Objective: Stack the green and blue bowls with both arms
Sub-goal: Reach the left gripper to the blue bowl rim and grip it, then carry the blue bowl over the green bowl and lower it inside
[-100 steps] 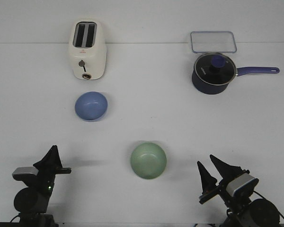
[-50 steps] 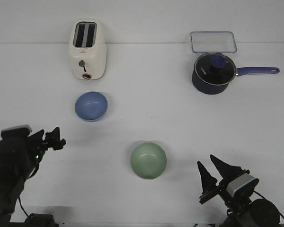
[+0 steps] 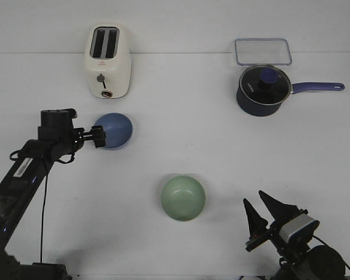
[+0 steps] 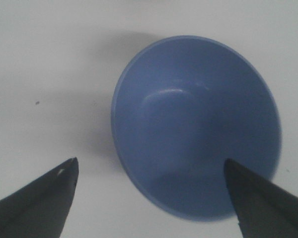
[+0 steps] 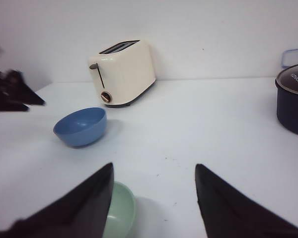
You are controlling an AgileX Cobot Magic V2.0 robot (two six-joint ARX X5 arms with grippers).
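Left arm at the blue bowl

The left gripper (image 3: pixel 99 137), fingers spread, hovers over the blue bowl (image 3: pixel 115 130) before the toaster (image 3: pixel 107 60); the green bowl (image 3: pixel 183 198) sits mid-table; the right gripper (image 3: pixel 267 214) waits partly open, above the table.

The front view looks forward and down over the whole table. The left wrist view looks steeply down, close above the blue bowl (image 4: pixel 196 126). The right wrist view looks low across the table, sharing that bowl and the toaster (image 5: pixel 124 73).
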